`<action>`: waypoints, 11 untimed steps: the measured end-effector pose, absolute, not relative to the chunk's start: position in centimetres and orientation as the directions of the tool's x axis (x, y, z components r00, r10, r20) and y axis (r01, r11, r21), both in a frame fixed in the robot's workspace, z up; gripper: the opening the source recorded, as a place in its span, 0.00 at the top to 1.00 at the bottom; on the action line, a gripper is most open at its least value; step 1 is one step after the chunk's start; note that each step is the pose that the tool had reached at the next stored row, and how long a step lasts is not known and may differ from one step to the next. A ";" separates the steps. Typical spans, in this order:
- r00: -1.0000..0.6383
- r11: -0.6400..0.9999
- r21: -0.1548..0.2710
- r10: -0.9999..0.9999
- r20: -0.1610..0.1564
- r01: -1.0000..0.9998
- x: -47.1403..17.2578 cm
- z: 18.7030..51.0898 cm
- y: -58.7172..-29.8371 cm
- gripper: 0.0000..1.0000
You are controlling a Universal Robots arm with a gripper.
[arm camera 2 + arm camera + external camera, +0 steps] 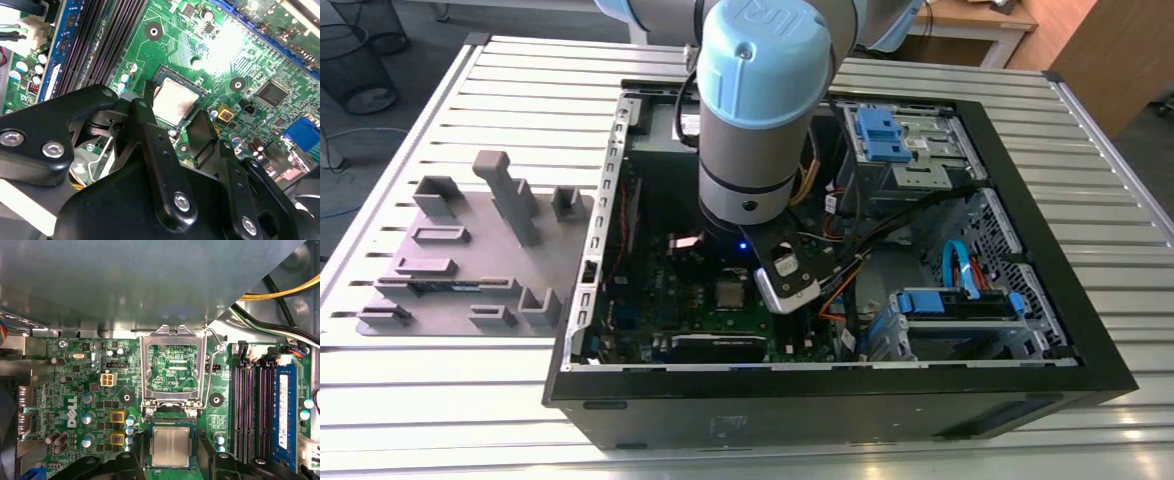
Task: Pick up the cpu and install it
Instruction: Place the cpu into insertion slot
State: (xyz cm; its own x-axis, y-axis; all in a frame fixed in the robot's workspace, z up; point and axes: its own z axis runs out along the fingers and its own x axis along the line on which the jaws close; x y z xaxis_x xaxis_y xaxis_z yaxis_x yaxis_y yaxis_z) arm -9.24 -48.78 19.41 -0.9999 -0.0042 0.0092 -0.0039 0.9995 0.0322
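Observation:
The cpu [171,446] is a small square chip with a dull silver top, lying flat in its socket on the green motherboard [75,390]. It also shows in the second wrist view as the cpu [174,102]. My gripper [171,456] hangs just above it, open, with one black finger [146,135] on each side of the socket and neither touching the chip. The hinged metal socket frame [172,365] stands flipped open beside the chip, its wire lever [212,375] raised. In the exterior view the arm [754,110] reaches down into the open computer case [854,385].
Black memory slots [250,410] and a blue memory stick [283,410] run beside the socket. A grey metal box [125,285] and yellow and black cables [280,292] hang close over the board. Blue drive bays [887,135] fill the case's far corner. A grey parts fixture [467,250] sits at the exterior view's left.

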 end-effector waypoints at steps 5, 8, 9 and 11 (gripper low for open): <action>-1.000 0.999 0.032 -0.004 0.009 -0.004 -9.2 19.5 -48.8 0.47; -1.000 0.999 0.032 -0.004 0.009 -0.004 -9.2 19.5 -48.8 0.54; -1.000 0.999 0.032 -0.004 0.009 -0.004 -9.2 19.5 -48.8 0.60; -1.000 0.999 0.032 -0.004 0.009 -0.004 -9.2 19.5 -48.8 0.67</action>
State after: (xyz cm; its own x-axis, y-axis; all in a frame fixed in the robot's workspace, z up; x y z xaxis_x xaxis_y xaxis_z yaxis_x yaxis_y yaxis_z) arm -9.25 -48.78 19.49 -0.9999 -0.0042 0.0093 -0.0039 0.9995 0.0320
